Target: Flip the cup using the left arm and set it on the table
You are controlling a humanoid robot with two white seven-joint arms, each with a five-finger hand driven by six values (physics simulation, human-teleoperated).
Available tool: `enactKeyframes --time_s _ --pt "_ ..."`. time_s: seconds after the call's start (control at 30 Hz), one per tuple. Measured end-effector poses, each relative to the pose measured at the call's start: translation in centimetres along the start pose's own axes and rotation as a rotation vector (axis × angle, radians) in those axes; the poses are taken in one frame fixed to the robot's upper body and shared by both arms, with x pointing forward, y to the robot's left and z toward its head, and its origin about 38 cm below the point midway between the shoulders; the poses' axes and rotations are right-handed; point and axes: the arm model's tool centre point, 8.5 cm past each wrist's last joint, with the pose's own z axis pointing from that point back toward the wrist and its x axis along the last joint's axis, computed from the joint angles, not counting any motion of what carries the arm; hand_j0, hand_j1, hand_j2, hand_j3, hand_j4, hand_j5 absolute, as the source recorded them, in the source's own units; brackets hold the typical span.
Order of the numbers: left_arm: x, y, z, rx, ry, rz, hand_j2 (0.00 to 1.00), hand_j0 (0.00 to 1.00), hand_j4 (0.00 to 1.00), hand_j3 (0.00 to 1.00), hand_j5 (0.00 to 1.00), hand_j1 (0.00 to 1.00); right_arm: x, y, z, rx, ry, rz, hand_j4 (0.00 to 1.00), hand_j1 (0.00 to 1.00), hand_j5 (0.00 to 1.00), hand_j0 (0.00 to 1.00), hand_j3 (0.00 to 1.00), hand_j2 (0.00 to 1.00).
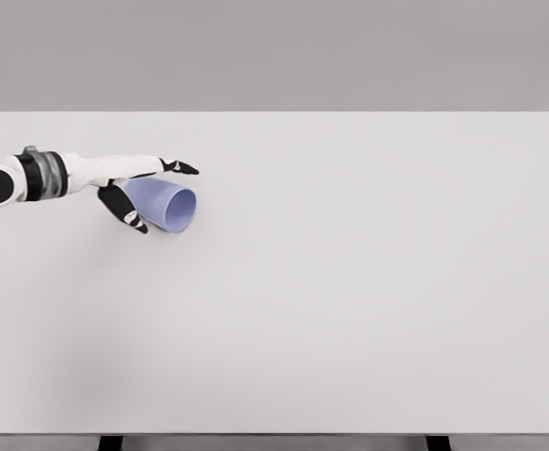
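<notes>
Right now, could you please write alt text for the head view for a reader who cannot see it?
The left robot hand is open around a pale blue cup, lying on its side with the opening facing right, on the left part of a white table. The right arm is out of view.

Matt surfaces all round
Cup (164, 205): smooth pale-blue plastic look, matt. Table (350, 282): plain white, smooth, no gloss. Left hand (133, 188): glossy white shell w/ black fingers.

White left arm (86, 171), black wrist band, robot hand (138, 188) with black fingers
</notes>
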Motion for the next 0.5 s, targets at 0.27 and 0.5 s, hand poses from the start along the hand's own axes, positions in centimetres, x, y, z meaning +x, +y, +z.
enactKeyframes --time_s 0.27,0.5 --pt "-0.15 -0.67 -0.76 -0.020 0.043 0.035 0.82 0.82 0.82 0.82 0.82 0.82 -0.02 -0.08 0.04 -0.001 0.000 0.000 1.00 1.00 1.00 1.00 1.00 1.00" --pt "-0.16 -0.99 -0.97 -0.021 0.051 0.058 0.68 0.68 0.68 0.68 0.68 0.68 -0.02 -0.08 0.04 -0.001 0.000 0.000 1.00 1.00 1.00 1.00 1.00 1.00"
